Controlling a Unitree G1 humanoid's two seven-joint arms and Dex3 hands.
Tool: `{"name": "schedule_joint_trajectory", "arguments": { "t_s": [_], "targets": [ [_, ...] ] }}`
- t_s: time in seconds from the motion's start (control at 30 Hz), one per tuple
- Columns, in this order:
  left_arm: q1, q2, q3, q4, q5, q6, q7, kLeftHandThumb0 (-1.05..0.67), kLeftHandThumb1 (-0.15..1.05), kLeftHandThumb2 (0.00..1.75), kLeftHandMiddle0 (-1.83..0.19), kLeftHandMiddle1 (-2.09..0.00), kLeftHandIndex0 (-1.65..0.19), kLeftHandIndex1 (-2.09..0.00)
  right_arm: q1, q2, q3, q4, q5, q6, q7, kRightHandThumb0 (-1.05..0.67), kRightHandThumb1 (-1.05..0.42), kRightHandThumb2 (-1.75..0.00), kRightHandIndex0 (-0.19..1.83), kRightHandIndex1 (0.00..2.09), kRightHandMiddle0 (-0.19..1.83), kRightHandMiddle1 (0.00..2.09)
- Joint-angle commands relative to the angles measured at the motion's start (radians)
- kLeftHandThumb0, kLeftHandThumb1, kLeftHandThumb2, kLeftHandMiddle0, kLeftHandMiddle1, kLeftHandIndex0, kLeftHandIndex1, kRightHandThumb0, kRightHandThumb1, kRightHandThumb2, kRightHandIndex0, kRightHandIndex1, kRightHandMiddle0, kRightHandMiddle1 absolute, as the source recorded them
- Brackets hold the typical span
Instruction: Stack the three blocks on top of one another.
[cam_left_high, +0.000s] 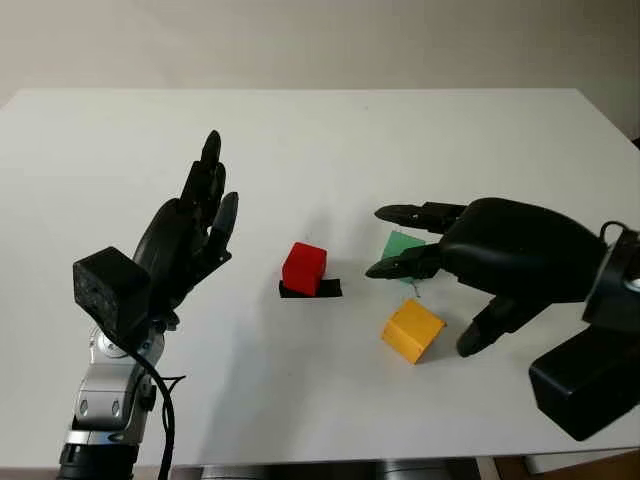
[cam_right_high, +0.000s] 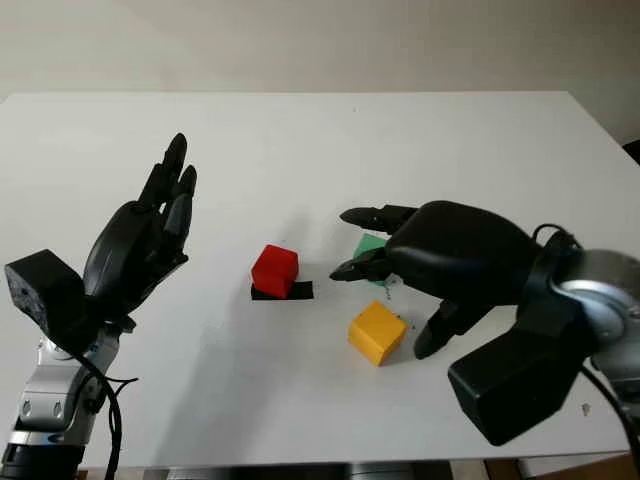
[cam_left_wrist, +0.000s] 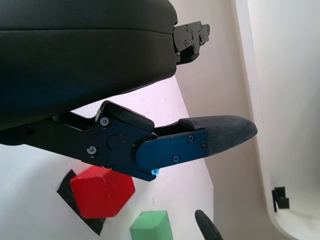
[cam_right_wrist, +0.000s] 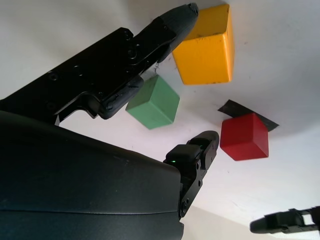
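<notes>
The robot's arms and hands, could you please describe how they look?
Both hands, left hand and right hand, have glossy black shells and black jointed fingers. The left forearm is silver metal with a black cable, and a black box-shaped camera sits at each wrist.

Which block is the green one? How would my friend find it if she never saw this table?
Start at the white table and find the robot's open right hand hovering over its near right part. The green block sits right under that hand's fingers, partly hidden. The red block stands apart on a black patch, the yellow block lies nearer the robot; green is farthest back.
</notes>
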Motion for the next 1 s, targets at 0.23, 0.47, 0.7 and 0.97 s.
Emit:
{"name": "schedule_joint_trajectory", "arguments": {
  "t_s": [0.23, 0.47, 0.7, 0.97],
  "targets": [
    [0.009, 0.008, -0.006, -0.018, 0.033, -0.005, 0.005, -0.84, 1.05, 0.57, 0.19, 0.00, 0.19, 0.00, 0.022, 0.029, 0.026, 0.040, 0.000, -0.003, -0.032, -0.67, -0.72, -0.06, 0.07, 0.04, 0.57, 0.06],
    [0.008, 0.005, -0.004, -0.026, 0.039, 0.000, 0.012, -0.83, 1.05, 0.56, 0.19, -0.01, 0.19, 0.00, 0.029, 0.021, 0.027, 0.047, 0.031, -0.012, -0.011, -0.64, -0.70, -0.05, 0.07, 0.04, 0.59, 0.07],
    [0.007, 0.010, -0.007, -0.017, 0.049, -0.017, 0.001, -0.81, 1.05, 0.54, 0.19, 0.00, 0.19, 0.00, 0.049, 0.026, 0.031, 0.050, 0.028, -0.038, -0.022, -0.67, -0.70, -0.05, 0.09, 0.06, 0.65, 0.09],
    [0.015, 0.003, -0.002, -0.029, 0.044, -0.027, 0.006, -0.73, 1.05, 0.54, 0.19, 0.00, 0.19, 0.00, 0.068, 0.037, 0.036, 0.072, -0.052, -0.089, -0.095, -0.61, -0.72, -0.06, 0.12, 0.07, 0.71, 0.11]
  ]
}}
